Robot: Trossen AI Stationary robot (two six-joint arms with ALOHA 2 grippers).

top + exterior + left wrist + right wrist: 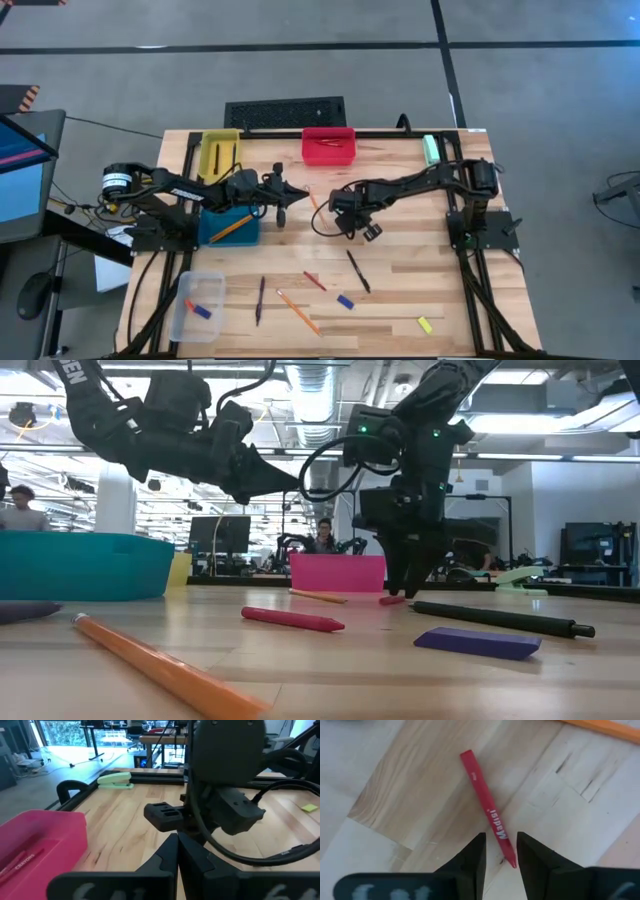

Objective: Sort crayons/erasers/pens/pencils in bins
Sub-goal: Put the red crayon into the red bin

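Far left, near the front edge: clear bin, holding an orange-red eraser and a blue eraser. Farther back: teal bin with an orange pencil lying slantwise inside. Behind that, at the far edge: yellow bin.

Just right of the teal bin, raised clear of the wood: left gripper, fingers pressed together on nothing, pointed toward the other arm.

On the front stretch of the table, well apart from both arms: purple pen, then a second orange pencil, then a loose red crayon.

At the far edge near the middle: red bin, crayons lying inside. A short way in front of it, flat on the boards between the two arms: third orange pencil.

Near the table's centre, lowered almost to the surface: right gripper, fingers apart. Between the tips, touching neither visibly: the end of a red crayon marked "Madisi", flat on the wood, the rest of the stick reaching out ahead of the fingers.

Right of that, nearer the front: black pen, then a blue eraser on the table just beyond the pen's near end, then a yellow eraser close to the front edge.

Far right corner at the back: green stapler.
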